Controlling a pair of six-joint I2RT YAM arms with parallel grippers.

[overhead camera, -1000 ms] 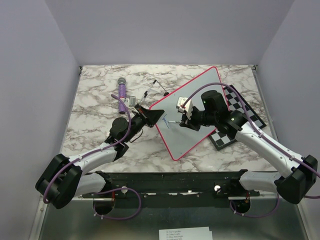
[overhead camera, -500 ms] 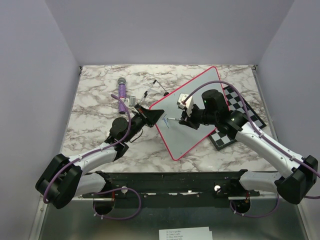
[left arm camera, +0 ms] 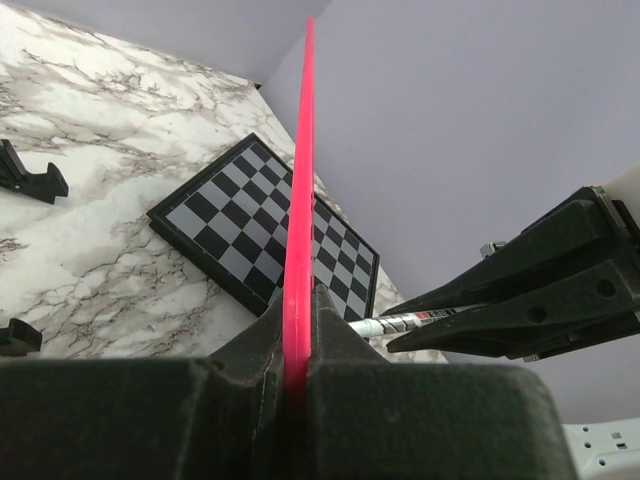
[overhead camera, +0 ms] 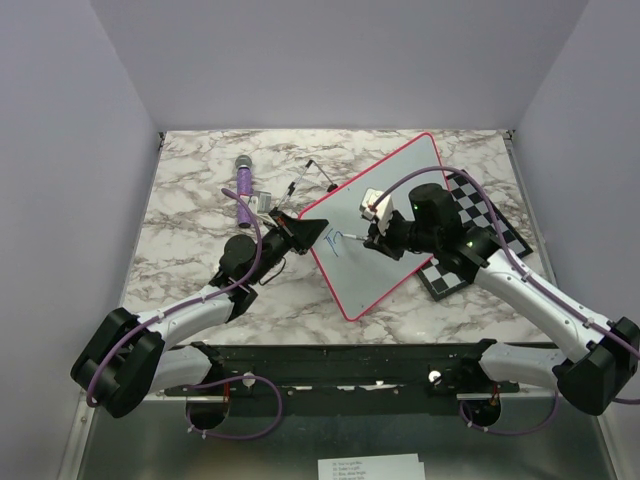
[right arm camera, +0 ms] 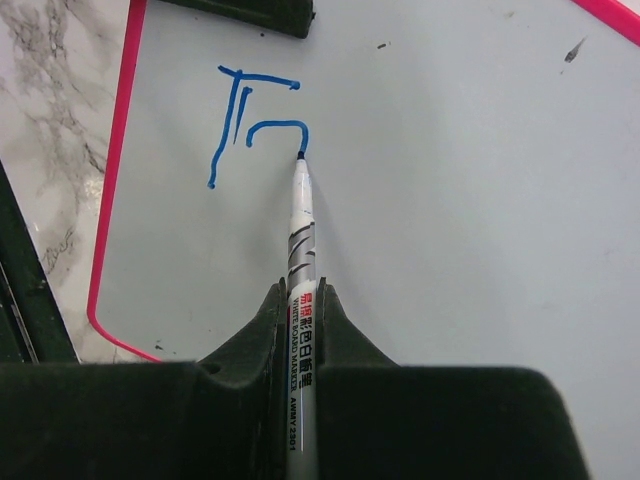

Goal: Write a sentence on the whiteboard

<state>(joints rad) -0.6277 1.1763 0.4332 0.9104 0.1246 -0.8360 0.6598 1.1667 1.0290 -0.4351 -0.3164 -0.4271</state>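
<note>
**Second letter started, pen moving**

Right gripper [right arm camera: 302, 292] is pinched tight on the marker [right arm camera: 300, 230]. The tip touches the whiteboard [overhead camera: 400, 190] at the end of a fresh hooked stroke. Compared with a second ago in the top view, the right wrist has shifted slightly right and far, so the pen is dragging, not parked.

The sentence [right arm camera: 250, 110] so far is a "T" plus the start of the next letter, near the board's left corner.

Left gripper [left arm camera: 297, 310] is clamped on the pink rim, steadying the board. The board lies askew centre-right, its right side over the chessboard [overhead camera: 490, 215].

Judgement: very early, and nearly all the writing remains.
</note>
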